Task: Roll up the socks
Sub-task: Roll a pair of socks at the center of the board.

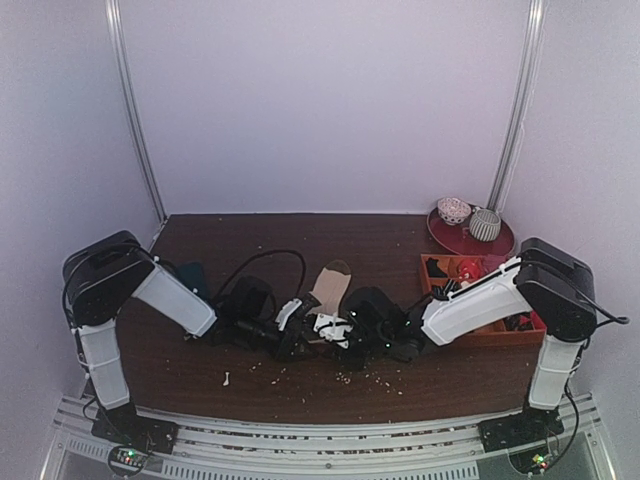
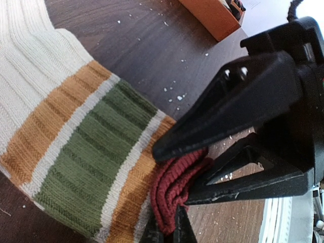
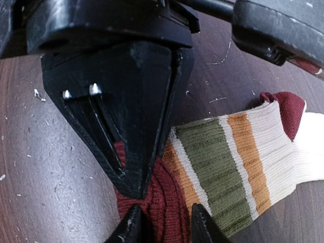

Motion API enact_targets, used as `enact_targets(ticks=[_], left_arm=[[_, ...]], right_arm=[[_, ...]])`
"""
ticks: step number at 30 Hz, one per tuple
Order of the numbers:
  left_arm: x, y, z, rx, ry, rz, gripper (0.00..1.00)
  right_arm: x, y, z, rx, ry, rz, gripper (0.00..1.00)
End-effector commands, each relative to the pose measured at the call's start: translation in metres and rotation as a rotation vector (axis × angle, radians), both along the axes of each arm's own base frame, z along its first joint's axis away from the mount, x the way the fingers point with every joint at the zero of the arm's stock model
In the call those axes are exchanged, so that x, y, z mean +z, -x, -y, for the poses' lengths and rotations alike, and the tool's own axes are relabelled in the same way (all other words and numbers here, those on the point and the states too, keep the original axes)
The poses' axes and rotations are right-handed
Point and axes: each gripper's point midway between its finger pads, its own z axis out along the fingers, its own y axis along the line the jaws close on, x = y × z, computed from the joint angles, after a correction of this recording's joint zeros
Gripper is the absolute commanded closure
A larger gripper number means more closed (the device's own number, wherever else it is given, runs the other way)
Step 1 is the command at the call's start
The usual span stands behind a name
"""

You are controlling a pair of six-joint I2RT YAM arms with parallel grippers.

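The socks [image 2: 76, 136] lie flat on the dark wooden table, cream with orange and green cross stripes and a dark red end [image 2: 174, 187]. In the top view only a tan part [image 1: 331, 283] shows, between the two arms. My left gripper [image 2: 167, 230] is shut on the dark red end. My right gripper [image 3: 167, 228] grips the same red end [image 3: 162, 202] from the other side. In the left wrist view its black fingers [image 2: 238, 96] close over the red knit. Both grippers [image 1: 295, 335] [image 1: 352, 330] meet at the table's middle front.
An orange tray [image 1: 500, 335] with small items stands at the right; its corner shows in the left wrist view [image 2: 212, 17]. Behind it a dark red plate [image 1: 450, 238] holds a patterned bowl and a striped cup. A black cable [image 1: 265, 258] loops at left centre. Pale crumbs dot the table.
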Motion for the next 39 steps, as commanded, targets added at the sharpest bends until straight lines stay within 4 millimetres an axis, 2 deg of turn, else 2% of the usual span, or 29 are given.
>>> enact_targets(ticks=[1,5,7,11,15,19,23,24,25,26,28,32,35,39], left_arm=[[-0.069,0.041,-0.045,0.002,-0.251,-0.192,1.00],[-0.068,0.040,-0.044,0.002,-0.250,-0.190,1.00],[-0.068,0.040,-0.044,0.001,-0.249,-0.191,1.00],[-0.067,0.040,-0.044,0.000,-0.250,-0.186,1.00],[-0.067,0.040,-0.045,0.005,-0.251,-0.185,1.00],[-0.063,0.038,-0.044,0.008,-0.239,-0.176,1.00],[-0.058,0.034,-0.041,0.010,-0.230,-0.157,1.00],[-0.057,0.033,-0.041,0.013,-0.230,-0.149,0.92],[-0.054,0.031,-0.040,0.017,-0.225,-0.135,0.79],[-0.051,0.029,-0.040,0.019,-0.219,-0.117,0.73],[-0.040,0.023,-0.039,0.025,-0.198,-0.063,0.69],[-0.010,0.009,-0.038,0.031,-0.152,0.112,0.48],[0.022,-0.005,-0.039,0.058,-0.102,0.274,0.40],[0.059,-0.012,-0.041,0.067,-0.027,0.513,0.40]], right_arm=[[-0.001,0.008,0.013,-0.003,0.006,-0.076,0.61],[0.019,0.013,0.017,0.002,-0.065,-0.051,0.51],[0.023,0.012,0.016,0.004,-0.083,-0.045,0.50],[0.010,0.016,0.013,0.029,-0.047,-0.092,0.50],[0.007,0.014,0.007,0.024,-0.066,-0.105,0.51],[-0.003,0.011,0.006,0.002,-0.049,-0.140,0.62],[-0.010,0.007,0.007,-0.044,-0.069,-0.217,0.85],[-0.011,0.007,0.008,-0.058,-0.086,-0.248,0.88],[-0.011,0.006,0.010,-0.075,-0.106,-0.281,0.91],[-0.010,0.006,0.012,-0.092,-0.130,-0.321,0.93],[-0.009,0.005,0.017,-0.127,-0.182,-0.433,0.95],[-0.012,0.004,0.030,-0.223,-0.269,-0.734,0.96],[-0.028,0.007,0.043,-0.325,-0.249,-0.901,0.96],[-0.044,0.014,0.055,-0.429,-0.185,-1.018,0.96]])
